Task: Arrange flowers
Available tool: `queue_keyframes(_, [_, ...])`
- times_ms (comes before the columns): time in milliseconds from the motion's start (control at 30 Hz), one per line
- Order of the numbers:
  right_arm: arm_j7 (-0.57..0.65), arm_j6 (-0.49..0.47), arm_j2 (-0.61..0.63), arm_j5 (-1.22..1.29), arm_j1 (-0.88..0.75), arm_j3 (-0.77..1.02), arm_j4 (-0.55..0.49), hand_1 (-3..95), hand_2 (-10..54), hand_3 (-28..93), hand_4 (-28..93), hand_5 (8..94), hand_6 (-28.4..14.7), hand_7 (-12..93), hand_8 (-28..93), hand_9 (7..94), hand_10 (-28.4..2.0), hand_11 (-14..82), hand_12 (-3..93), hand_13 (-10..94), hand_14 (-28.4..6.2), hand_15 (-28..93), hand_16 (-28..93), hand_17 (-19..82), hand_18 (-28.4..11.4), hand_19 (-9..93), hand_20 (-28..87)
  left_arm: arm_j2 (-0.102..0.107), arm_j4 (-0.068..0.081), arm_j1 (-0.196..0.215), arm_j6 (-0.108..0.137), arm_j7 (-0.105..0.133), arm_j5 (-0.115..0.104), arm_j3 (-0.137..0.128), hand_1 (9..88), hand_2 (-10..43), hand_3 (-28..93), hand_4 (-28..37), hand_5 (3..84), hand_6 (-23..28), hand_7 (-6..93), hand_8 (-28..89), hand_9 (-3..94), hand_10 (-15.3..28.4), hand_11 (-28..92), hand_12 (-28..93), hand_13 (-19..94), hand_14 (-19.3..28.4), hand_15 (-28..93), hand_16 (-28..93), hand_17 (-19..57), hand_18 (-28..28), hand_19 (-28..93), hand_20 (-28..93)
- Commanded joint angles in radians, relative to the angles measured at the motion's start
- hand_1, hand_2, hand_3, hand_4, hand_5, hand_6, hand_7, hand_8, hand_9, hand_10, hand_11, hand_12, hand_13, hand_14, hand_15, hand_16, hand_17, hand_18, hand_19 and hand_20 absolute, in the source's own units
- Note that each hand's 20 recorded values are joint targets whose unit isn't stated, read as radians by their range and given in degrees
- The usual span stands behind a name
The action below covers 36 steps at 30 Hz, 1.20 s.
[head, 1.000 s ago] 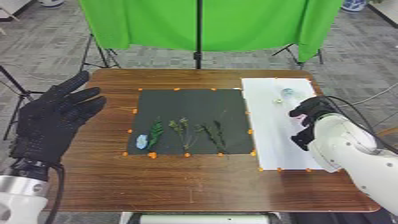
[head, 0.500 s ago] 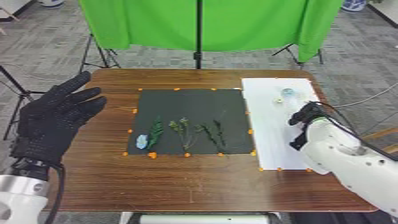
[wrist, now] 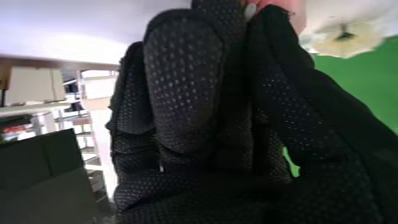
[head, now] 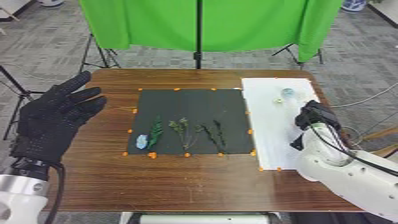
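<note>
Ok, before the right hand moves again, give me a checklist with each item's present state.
1. Left hand away from both sheets: ok, it is open over at the left.
2. Right hand over the white sheet: ok, at its right side.
3. Pink flower at the right hand: ok, seen in the right wrist view.
4. Secure grip on that flower: cannot tell.
5. Blue flower and green leaf on the black sheet: ok, side by side.
6. Pink flower on the black sheet: not ok, not there yet.
</note>
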Motion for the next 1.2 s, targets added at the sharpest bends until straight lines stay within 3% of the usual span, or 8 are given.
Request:
queue_keyframes(33, [-0.065,0.059,-0.056,-0.07,0.109,-0.066,-0.118,56.0,-9.5,69,-28,86.1,3.6,19,1,93.7,-5.7,8.8,27.4,87,-2.0,57,19,37,-15.5,92,3,-0.006,-0.006,0.005,-0.007,-0.01,0.007,-0.009,22.6,8.2,77,-27.1,36.3,10.5,15.0,-10,30.7,21.1,30,10,22,27.8,54,-11,-9.7,25.2,58,10])
queue_keyframes(200, [-0.127,0.072,-0.193,-0.025,0.236,-0.103,-0.122,55.9,-9.5,70,-28,86.3,2.9,19,2,93.7,-5.7,10.0,27.0,87,-2.0,57,19,37,-15.8,92,3,0.013,-0.008,-0.018,-0.013,-0.013,0.01,-0.024,22.5,8.2,77,-27.0,36.3,10.5,14.9,-10,30.6,21.0,30,10,23,27.8,54,-11,-9.7,25.1,58,10])
queue_keyframes(467, [-0.244,0.047,-0.554,0.151,0.513,-0.327,0.077,56.0,-9.5,70,-28,86.5,2.6,19,3,93.7,-6.0,10.6,27.3,87,-2.1,59,19,37,-15.8,93,4,0.091,0.036,-0.165,-0.045,-0.025,0.005,0.037,22.5,8.1,77,-27.1,36.2,10.4,14.9,-10,30.7,21.0,30,10,23,27.9,54,-11,-9.6,25.1,58,11])
queue_keyframes(567, [-0.276,0.033,-0.642,0.252,0.645,-0.452,0.137,55.9,-9.5,70,-28,85.8,2.9,19,3,93.6,-5.7,9.2,28.4,85,-1.9,61,20,35,-15.3,92,4,0.164,0.069,-0.287,-0.068,0.004,-0.004,0.119,22.6,8.0,77,-27.0,36.2,10.3,14.7,-10,30.8,21.0,30,10,23,27.8,54,-12,-9.4,25.3,58,11])
queue_keyframes(700, [-0.276,0.053,-0.711,0.342,0.759,-0.585,0.172,55.3,-9.5,70,-28,85.3,3.9,20,2,93.5,-5.3,7.7,28.8,83,-1.8,62,20,34,-14.7,91,5,0.196,0.092,-0.44,-0.11,-0.021,0.009,0.212,22.7,8.0,77,-27.0,36.2,10.3,14.5,-10,30.8,20.9,30,10,23,27.8,53,-11,-8.5,25.6,61,12])
queue_keyframes(800, [-0.285,0.012,-0.74,0.382,0.77,-0.612,0.193,55.0,-9.5,69,-28,85.1,4.5,20,2,93.6,-4.6,7.5,28.9,83,-1.7,62,19,34,-14.5,91,5,0.199,0.089,-0.46,-0.11,-0.022,0.014,0.217,22.7,7.9,77,-26.9,36.0,10.2,14.5,-10,30.8,20.9,30,10,23,27.9,53,-11,-8.1,25.8,62,13])
queue_keyframes(1033, [-0.339,-0.047,-0.745,0.473,0.713,-0.599,0.194,56.0,-9.5,66,-28,85.6,7.1,15,-2,93.7,-3.7,9.2,27.0,82,-1.4,64,19,31,-14.0,89,9,0.171,0.078,-0.377,-0.122,-0.012,0.014,0.16,22.6,7.8,77,-27.0,36.0,10.2,14.4,-10,30.9,21.0,30,10,23,27.9,53,-11,-7.7,25.9,62,14])
queue_keyframes(1200, [-0.355,-0.028,-0.743,0.544,0.688,-0.63,0.184,55.9,-9.5,65,-28,83.8,8.7,14,-4,93.7,-3.5,10.0,25.7,81,-1.5,65,19,30,-14.0,88,11,0.161,0.078,-0.352,-0.129,-0.003,0.013,0.159,22.6,7.7,77,-27.0,36.0,10.1,14.4,-10,30.9,21.0,30,10,23,27.9,53,-11,-7.7,25.9,62,14])
